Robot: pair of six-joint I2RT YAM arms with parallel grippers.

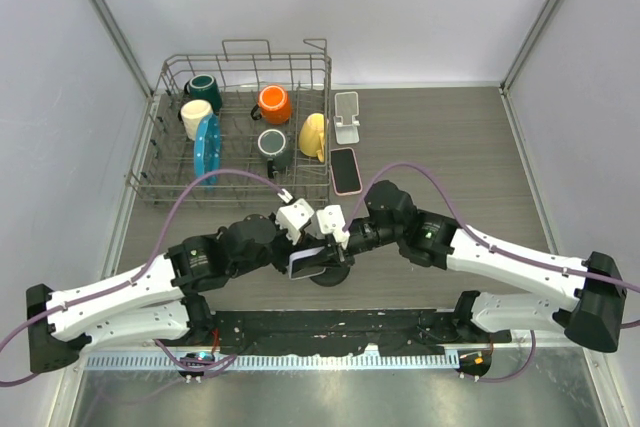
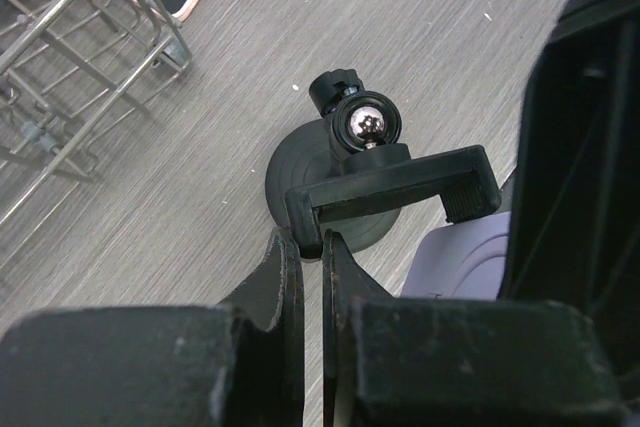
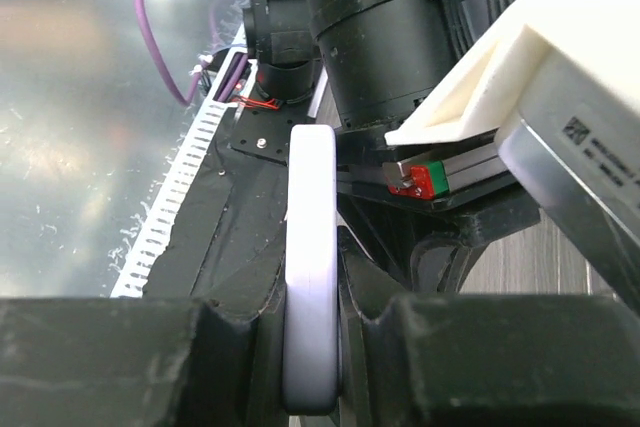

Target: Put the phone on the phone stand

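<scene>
My right gripper (image 3: 313, 287) is shut on a lavender phone (image 3: 312, 247), seen edge-on between the jaws. The phone also shows in the top view (image 1: 305, 264) and in the left wrist view (image 2: 455, 259). A black phone stand (image 2: 340, 162) with a round base, a chrome ball joint (image 2: 366, 124) and a clamp bracket (image 2: 400, 189) sits on the table centre (image 1: 336, 274). My left gripper (image 2: 303, 243) is shut on the left end of the bracket. The phone is right beside the bracket, lower right of it.
A second phone in a pink case (image 1: 345, 169) lies beside a white stand (image 1: 347, 117) at the back. A wire dish rack (image 1: 165, 127) holding mugs (image 1: 272, 103) and a blue plate (image 1: 207, 145) stands at the back left; its corner shows in the left wrist view (image 2: 90, 67).
</scene>
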